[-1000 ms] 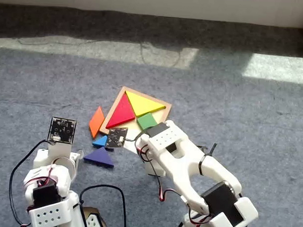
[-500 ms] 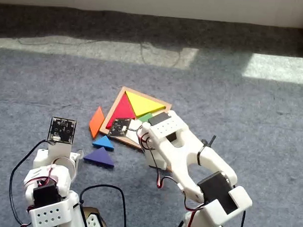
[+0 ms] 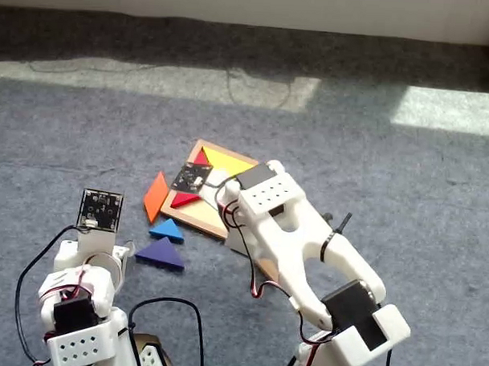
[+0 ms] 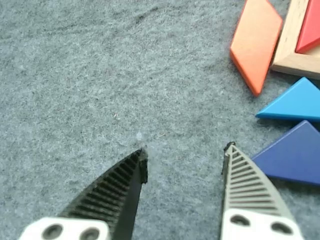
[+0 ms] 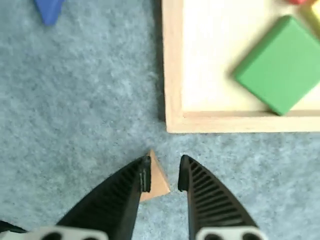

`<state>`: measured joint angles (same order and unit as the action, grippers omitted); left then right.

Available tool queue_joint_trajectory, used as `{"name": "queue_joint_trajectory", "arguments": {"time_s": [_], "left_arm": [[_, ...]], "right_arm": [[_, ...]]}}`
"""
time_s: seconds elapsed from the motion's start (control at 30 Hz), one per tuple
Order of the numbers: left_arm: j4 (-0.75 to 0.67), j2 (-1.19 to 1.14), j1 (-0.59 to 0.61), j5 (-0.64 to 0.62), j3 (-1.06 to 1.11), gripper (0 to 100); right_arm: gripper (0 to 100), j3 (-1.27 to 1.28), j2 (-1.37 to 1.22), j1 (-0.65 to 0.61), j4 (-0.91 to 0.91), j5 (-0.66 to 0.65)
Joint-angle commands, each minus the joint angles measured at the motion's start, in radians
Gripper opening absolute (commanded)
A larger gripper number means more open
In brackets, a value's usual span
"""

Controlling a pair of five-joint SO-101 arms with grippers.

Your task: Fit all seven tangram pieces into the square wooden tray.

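Two grippers are in service over a grey carpet.

1. Left gripper: jaws spread wide and holding nothing, above bare carpet. The dark blue triangle lies near its light finger. Whether they touch cannot be determined.

2. Right gripper: jaws set to a narrow gap, just outside one corner of the tray. The tan triangle sits between the fingertips. It meets one finger, and a thin strip of carpet shows between it and the other, so the jaws are not clamped on it. In the high view the right arm reaches across the right half of the tray and covers that part of it.

3. Tray contents:
- The red triangle and the yellow triangle lie inside, along the sides away from the arms.
- The green square lies flat inside, turned diagonally to the rim. Bare wood shows between it and the corner next to the right gripper.

4. Pieces outside the tray, all flat on the carpet:
- The orange parallelogram is just beside the tray's left rim.
- The light blue triangle is just beyond the near end of the parallelogram, close to the rim.
- The dark blue triangle is just beside the light blue one, on the side toward the left arm.
- The tan triangle is at the tray's near corner, under the right arm.
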<state>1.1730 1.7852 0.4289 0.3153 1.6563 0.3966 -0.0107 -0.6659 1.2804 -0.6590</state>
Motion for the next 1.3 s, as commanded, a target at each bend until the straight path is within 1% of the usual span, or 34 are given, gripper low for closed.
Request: {"name": "queue_joint_trajectory", "arguments": {"time_s": [0.0, 0.1, 0.17, 0.33, 0.5, 0.63, 0.73, 0.8, 1.0, 1.13, 1.27], "left_arm": [[-0.012, 0.035, 0.013, 0.002, -0.004, 25], [-0.012, 0.035, 0.013, 0.002, -0.004, 25], [-0.012, 0.035, 0.013, 0.002, -0.004, 25], [-0.012, 0.035, 0.013, 0.002, -0.004, 25], [-0.015, 0.035, 0.013, 0.002, -0.002, 25], [-0.017, 0.035, 0.013, 0.002, -0.002, 25], [-0.017, 0.035, 0.013, 0.002, -0.002, 25], [-0.017, 0.035, 0.013, 0.002, -0.002, 25], [-0.017, 0.035, 0.012, 0.002, -0.002, 25], [-0.017, 0.035, 0.012, 0.002, -0.002, 25], [-0.017, 0.035, 0.012, 0.002, -0.002, 25]], "right_arm": [[11.3, -0.056, 0.059, 0.002, 0.033, 0.069], [20.1, -0.054, 0.061, 0.002, 0.107, 0.160], [24.5, -0.053, 0.061, 0.002, 0.117, 0.207], [24.6, -0.016, 0.062, 0.012, 0.102, 0.278], [24.6, 0.119, 0.062, 0.022, -0.059, 0.338], [24.6, 0.191, 0.062, 0.025, -0.153, 0.350], [24.6, 0.209, 0.062, 0.025, -0.165, 0.354], [24.5, 0.209, 0.059, 0.027, -0.166, 0.381], [24.3, 0.263, 0.062, 0.027, -0.166, 0.385], [19.2, 0.285, 0.064, 0.025, -0.160, 0.385], [18.7, 0.286, 0.064, 0.024, -0.159, 0.385]]}}
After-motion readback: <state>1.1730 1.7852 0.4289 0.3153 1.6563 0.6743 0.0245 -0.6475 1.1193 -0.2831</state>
